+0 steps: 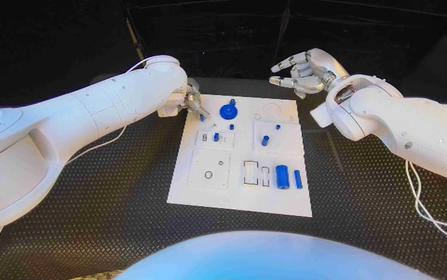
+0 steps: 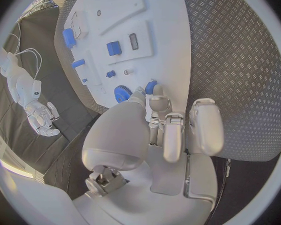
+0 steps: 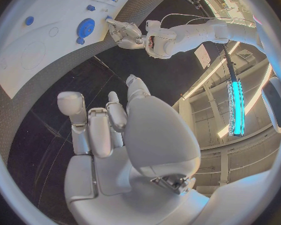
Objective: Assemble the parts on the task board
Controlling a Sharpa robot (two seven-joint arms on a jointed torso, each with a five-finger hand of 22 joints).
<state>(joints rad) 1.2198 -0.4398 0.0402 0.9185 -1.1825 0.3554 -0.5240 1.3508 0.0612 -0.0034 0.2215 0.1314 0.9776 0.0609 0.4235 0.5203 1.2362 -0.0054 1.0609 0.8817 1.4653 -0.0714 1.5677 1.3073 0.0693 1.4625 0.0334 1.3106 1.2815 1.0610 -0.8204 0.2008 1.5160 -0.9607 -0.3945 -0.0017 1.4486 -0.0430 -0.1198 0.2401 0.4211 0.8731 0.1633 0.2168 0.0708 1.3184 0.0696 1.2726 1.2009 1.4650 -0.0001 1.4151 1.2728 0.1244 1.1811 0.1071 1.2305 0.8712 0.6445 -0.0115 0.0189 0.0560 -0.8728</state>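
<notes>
The white task board (image 1: 280, 199) lies in the middle of the table. My left hand (image 1: 190, 104) hovers over the board's far left corner and pinches a small blue part (image 2: 151, 87) at its fingertips, just beside the blue gear (image 1: 229, 110). Small blue pegs (image 1: 216, 136) and a short cylinder (image 1: 265, 141) stand in the middle row. Two longer blue cylinders (image 1: 281, 175) lie at the near right. My right hand (image 1: 303, 73) is raised beyond the board's far right corner, fingers apart and holding nothing. The right wrist view looks across at the left hand (image 3: 125, 32) and the gear (image 3: 86, 26).
A black ribbed mat (image 1: 112, 215) covers the table around the board. A white cable (image 1: 416, 193) runs along my right arm, and another trails under my left arm (image 1: 98, 143). Empty outlined recesses (image 1: 210, 167) mark the board's near left.
</notes>
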